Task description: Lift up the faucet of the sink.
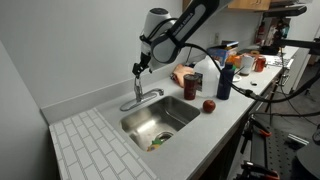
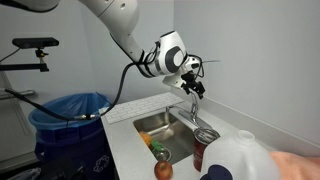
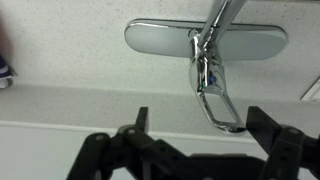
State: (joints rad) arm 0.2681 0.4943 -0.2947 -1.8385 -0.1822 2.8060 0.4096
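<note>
Looks like the retreat step, the lever already up: gripper (image 1: 138, 68) hangs just above the faucet (image 1: 136, 97) at the back edge of the sink (image 1: 172, 108), fingers spread wide, holding nothing. Next it probably needs to just back away from the lever

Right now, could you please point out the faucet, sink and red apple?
faucet (image 1: 146, 97), in an exterior view, on its curved spout.
sink (image 1: 170, 115), in an exterior view, on its bare basin floor.
red apple (image 1: 209, 105), in an exterior view, on its front.

The faucet (image 3: 205, 48) is chrome, the sink (image 1: 150, 121) steel-grey, the draining area (image 1: 95, 150) white brick-tiled.
</note>
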